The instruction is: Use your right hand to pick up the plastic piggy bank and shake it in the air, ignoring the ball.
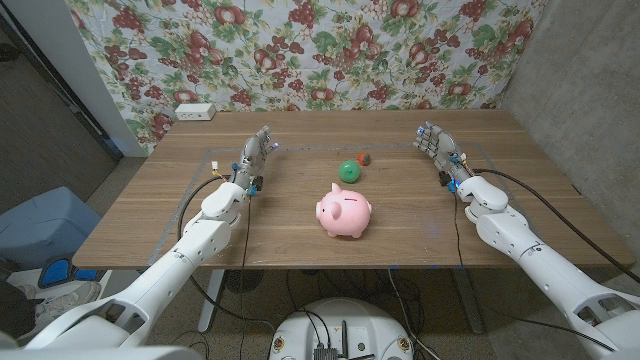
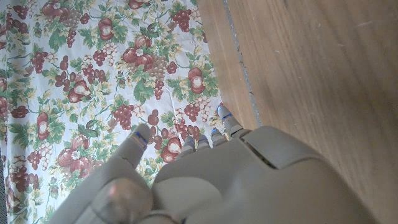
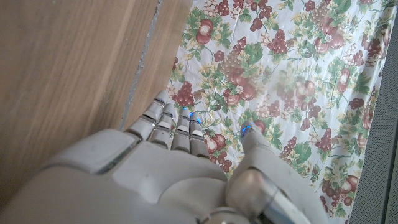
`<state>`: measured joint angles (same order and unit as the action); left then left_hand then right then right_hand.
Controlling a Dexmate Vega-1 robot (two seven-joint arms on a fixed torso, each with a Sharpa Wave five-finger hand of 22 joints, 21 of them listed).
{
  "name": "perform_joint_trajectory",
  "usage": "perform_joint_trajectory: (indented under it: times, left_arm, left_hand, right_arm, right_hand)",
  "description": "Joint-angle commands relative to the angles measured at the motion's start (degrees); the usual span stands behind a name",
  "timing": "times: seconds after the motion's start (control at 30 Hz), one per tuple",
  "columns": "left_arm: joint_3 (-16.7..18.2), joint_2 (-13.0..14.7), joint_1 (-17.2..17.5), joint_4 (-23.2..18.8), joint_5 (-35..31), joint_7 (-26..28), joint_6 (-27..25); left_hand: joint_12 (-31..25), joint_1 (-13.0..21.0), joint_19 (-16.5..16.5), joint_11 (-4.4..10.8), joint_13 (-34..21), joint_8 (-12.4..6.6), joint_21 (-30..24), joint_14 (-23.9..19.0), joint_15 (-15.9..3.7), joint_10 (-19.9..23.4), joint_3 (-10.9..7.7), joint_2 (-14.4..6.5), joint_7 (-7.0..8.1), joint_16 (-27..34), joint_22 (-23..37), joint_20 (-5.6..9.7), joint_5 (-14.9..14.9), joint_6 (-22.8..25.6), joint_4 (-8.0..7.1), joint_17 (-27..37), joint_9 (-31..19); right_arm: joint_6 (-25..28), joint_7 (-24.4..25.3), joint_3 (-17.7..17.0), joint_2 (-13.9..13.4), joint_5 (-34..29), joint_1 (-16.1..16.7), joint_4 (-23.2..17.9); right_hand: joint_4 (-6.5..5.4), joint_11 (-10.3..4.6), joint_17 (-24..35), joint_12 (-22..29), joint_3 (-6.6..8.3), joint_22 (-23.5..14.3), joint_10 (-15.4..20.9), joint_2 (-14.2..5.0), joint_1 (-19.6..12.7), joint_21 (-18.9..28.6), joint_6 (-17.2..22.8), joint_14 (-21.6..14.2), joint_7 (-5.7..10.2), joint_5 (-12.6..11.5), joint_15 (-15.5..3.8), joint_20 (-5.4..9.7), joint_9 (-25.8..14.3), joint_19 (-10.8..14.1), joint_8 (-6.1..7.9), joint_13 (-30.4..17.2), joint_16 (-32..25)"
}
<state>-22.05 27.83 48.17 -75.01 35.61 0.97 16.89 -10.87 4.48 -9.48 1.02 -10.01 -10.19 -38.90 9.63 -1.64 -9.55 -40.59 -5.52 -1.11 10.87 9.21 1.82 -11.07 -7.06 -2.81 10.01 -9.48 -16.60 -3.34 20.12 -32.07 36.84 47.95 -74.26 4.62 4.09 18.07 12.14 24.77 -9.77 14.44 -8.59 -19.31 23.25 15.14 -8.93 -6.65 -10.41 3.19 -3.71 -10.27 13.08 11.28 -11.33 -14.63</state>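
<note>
Head view evenly lit, sharp, soft shadow under the piggy bank on the worktop. Edges bow slightly. Wrist views bright; near hand surfaces blurred, floral cloth in focus.

the pale grey left hand sits at upper left of centre in the head view, fingers extended and apart, holding nothing. the matching pale grey right hand mirrors it at upper right, likewise empty. both white arms enter from the bottom corners.
</note>
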Motion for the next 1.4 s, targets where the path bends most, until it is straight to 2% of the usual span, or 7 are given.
perform_joint_trajectory:
  times: [0.03, 0.17, 0.3, 1.4]
  left_arm:
    - [0.2, 0.3, -0.3, 0.9, 0.8, -1.4, -0.2]
    - [0.2, 0.5, -0.6, 1.2, 1.0, -2.0, -0.4]
    - [0.1, 0.4, -0.8, 1.6, 1.1, -2.3, -0.4]
    - [0.0, -0.6, -2.3, 4.0, 1.3, -3.3, 0.4]
  left_hand:
    - [-0.5, 0.5, 0.3, -0.28, -0.1, -0.41, 0.1, 0.0, 0.03, -2.3, -0.28, -4.7, 0.02, 0.4, 0.3, -0.21, -0.3, 0.4, 0.37, 0.1, -0.3]
    - [-0.7, 0.5, 0.9, -0.54, -0.1, -0.58, 0.3, -0.6, 0.27, -1.5, -0.23, -4.6, 0.05, 0.6, 0.3, -0.48, -0.3, 1.2, 0.55, 0.0, -0.3]
    - [-0.8, 0.5, 1.3, -0.63, -0.1, -0.61, 0.4, -1.0, 0.30, -1.0, -0.24, -4.4, -0.03, 0.6, 0.3, -0.44, -0.3, 1.5, 0.67, 0.0, -0.3]
    - [-0.6, 0.3, 2.0, -0.88, -0.1, -0.39, 1.4, -1.4, 0.38, -0.4, -0.48, -4.3, -0.31, 0.4, 0.3, -0.37, -0.3, 2.0, 0.73, 0.1, -0.3]
  right_arm:
    - [-0.5, 5.2, 0.4, -2.0, -4.9, 2.0, -5.3]
    - [-0.8, 7.2, 0.4, -2.6, -7.2, 2.5, -6.8]
    - [-0.7, 8.2, 0.5, -3.0, -8.4, 2.9, -7.7]
    - [-1.0, 12.1, -0.9, -6.1, -14.2, 6.2, -15.5]
  right_hand:
    - [0.90, -0.05, -0.1, 0.2, 0.04, -0.1, 0.8, 0.93, -0.8, -0.2, 1.0, -0.1, -0.01, -0.7, 0.37, -0.26, -0.2, 0.2, 0.15, -0.3, -0.3]
    - [1.41, 0.15, -0.2, 0.4, 0.10, -0.1, 1.3, 1.10, -1.1, -0.3, 1.4, -0.1, -0.01, -0.8, 0.01, -0.10, -0.2, 0.3, 0.27, -0.3, -0.2]
    - [2.17, 0.59, -0.3, 0.4, 0.19, -0.2, 1.7, 1.26, -1.5, -0.5, 1.7, 0.1, -0.35, -1.0, -0.82, 1.19, -0.2, 0.9, 0.29, -0.3, -0.1]
    - [3.20, 0.85, -0.6, 0.3, 0.23, -0.2, 2.4, 1.11, -1.9, -1.1, 2.6, -0.2, -0.55, -1.3, -1.00, 1.24, -0.2, 1.6, 0.32, -0.4, -0.1]
